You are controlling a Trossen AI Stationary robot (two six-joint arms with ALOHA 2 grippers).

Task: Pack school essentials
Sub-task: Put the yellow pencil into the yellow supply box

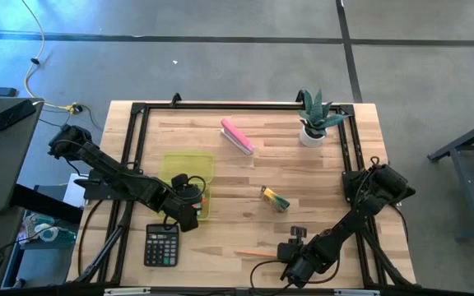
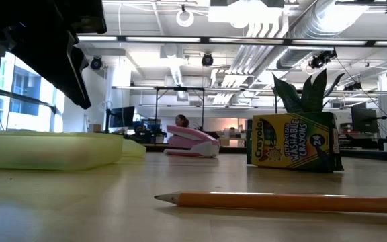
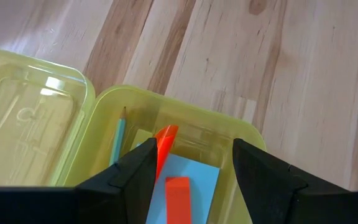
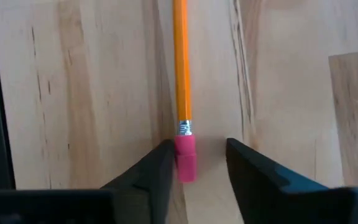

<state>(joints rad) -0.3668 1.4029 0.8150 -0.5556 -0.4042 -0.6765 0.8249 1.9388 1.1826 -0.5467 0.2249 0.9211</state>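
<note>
An orange pencil [image 1: 253, 253] lies flat on the wooden table near its front edge, its point [image 2: 158, 197] toward the table's left. My right gripper [image 4: 197, 145] points down over its pink eraser end and is open, one finger on each side of the eraser. My left gripper [image 3: 194, 155] is open with nothing between its fingers, above an open yellow-green case [image 1: 194, 174]. In the case lie a light-blue note pad [image 3: 191, 177], a red eraser [image 3: 178, 198], a red-orange marker [image 3: 164, 142] and a teal pencil [image 3: 118, 140]. A crayon box [image 1: 276, 198] rests on the table at mid-right. My right gripper straddles the pencil's pink eraser end [image 4: 186, 163] from above, fingers across the pencil. One finger [image 4: 160, 163] stands right against the eraser; whether it touches, I cannot tell. The other finger [image 4: 244, 163] is apart from it. The pencil lies flat on the table.
A black calculator [image 1: 161, 245] lies near the front left, close to the case. A pink stapler [image 1: 237, 136] and a potted plant [image 1: 315, 121] stand toward the far edge. The case's lid [image 3: 27, 118] lies open beside its base. Bare wood stretches between the case and the crayon box.
</note>
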